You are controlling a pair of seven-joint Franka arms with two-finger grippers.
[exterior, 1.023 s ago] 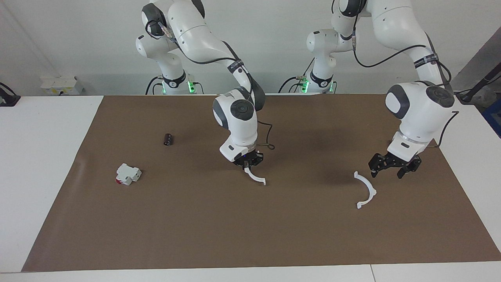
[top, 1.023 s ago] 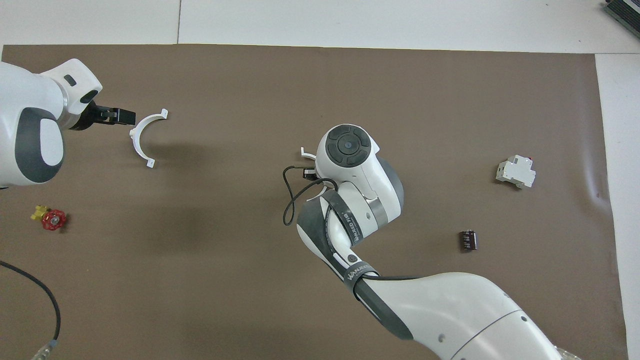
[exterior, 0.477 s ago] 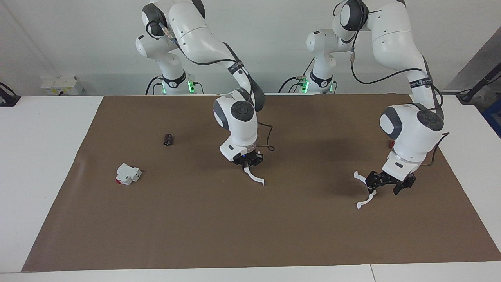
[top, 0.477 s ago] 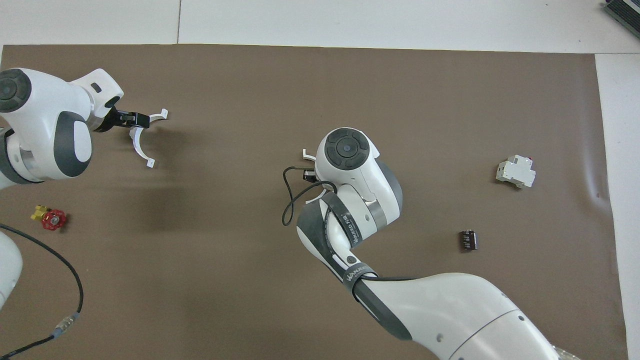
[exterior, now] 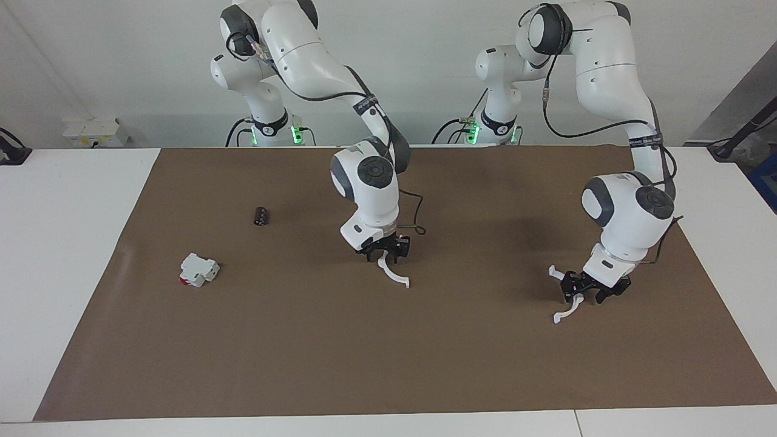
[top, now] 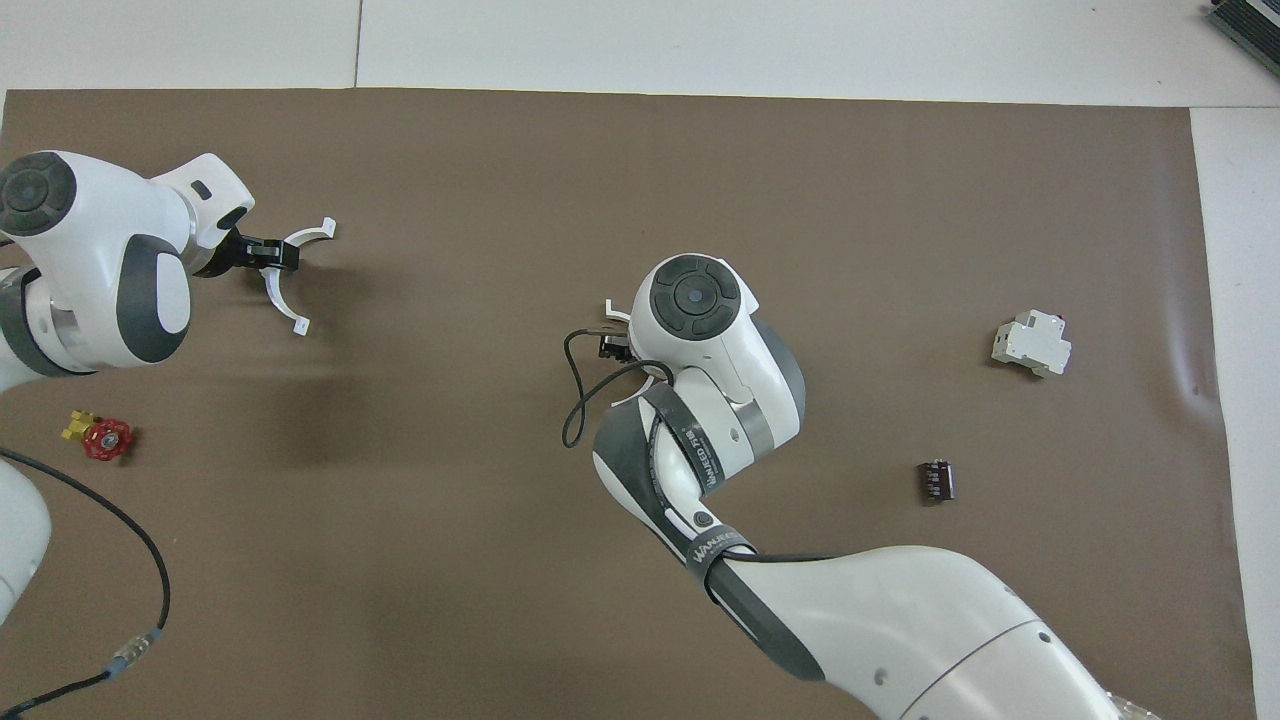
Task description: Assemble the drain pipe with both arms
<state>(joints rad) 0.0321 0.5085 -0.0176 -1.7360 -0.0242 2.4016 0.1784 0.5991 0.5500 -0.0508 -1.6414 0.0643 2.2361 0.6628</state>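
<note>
The drain pipe lies as two separate white half-ring arcs on the brown mat. One arc is toward the left arm's end; my left gripper is down at the mat with its fingers open astride the arc's middle, also seen in the overhead view on the arc. The other arc is at mid-table under my right gripper, which is low over the middle of it. In the overhead view the right wrist covers most of that arc, and only both tips show.
A blocky white part with a red end and a small black cylinder lie toward the right arm's end. A small red valve with a yellow piece lies nearer the robots than the left gripper. A black cable trails beside it.
My left gripper has come down from beside its arc and over it, and now straddles its middle at the mat. The right gripper and its arc have stayed almost in place.
</note>
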